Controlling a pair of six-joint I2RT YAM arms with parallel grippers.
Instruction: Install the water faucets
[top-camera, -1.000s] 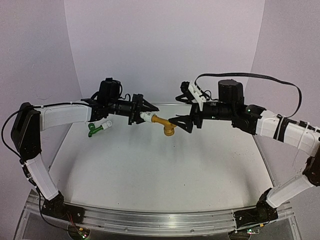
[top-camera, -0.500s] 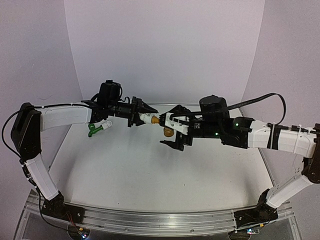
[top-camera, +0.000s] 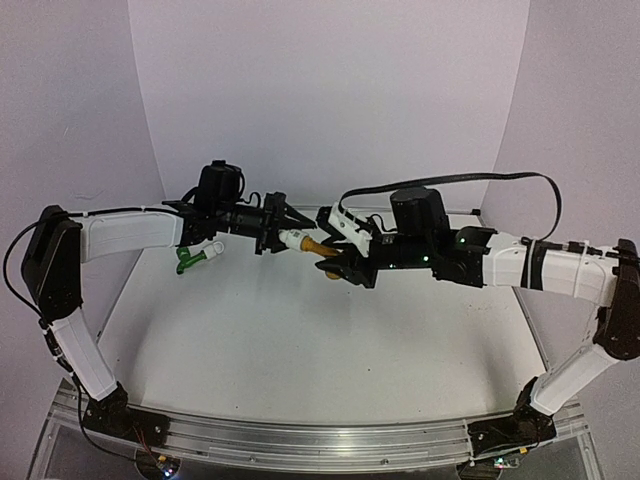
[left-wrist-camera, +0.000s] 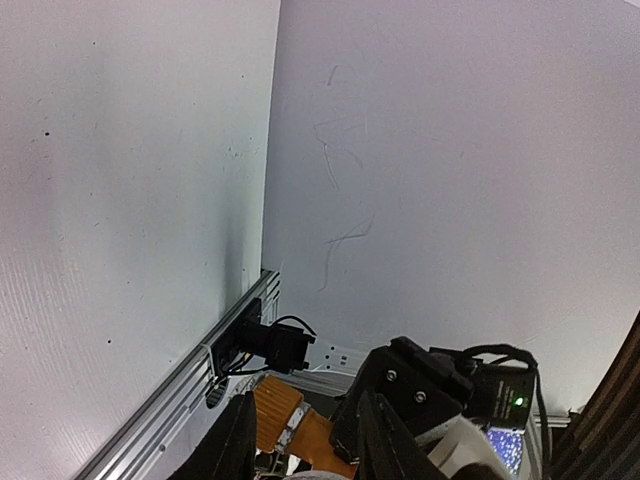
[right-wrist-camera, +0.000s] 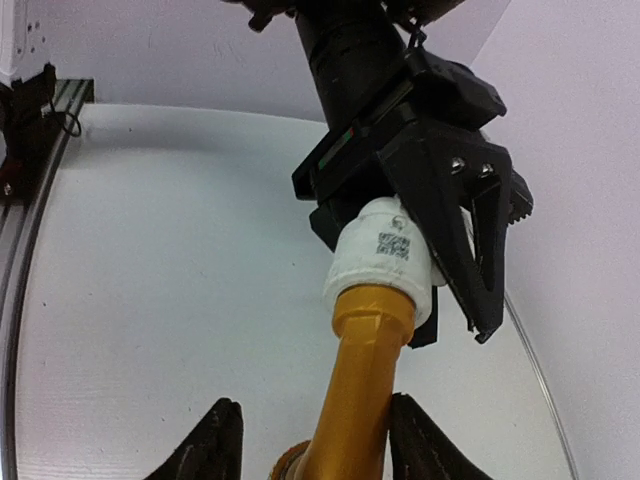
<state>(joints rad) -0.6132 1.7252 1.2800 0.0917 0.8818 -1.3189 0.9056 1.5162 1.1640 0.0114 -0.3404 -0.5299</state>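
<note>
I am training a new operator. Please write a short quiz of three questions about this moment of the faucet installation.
1. True or false: the fingers of the right gripper stand on either side of the yellow faucet.
2. What does the left gripper clamp? A) a white fitting B) a cable C) nothing
3. Fill in: the second faucet lies on the table; its colour is ____.
Key: 1 true; 2 A; 3 green.

Green faucet (top-camera: 185, 262) on white table (top-camera: 300, 350)
</note>
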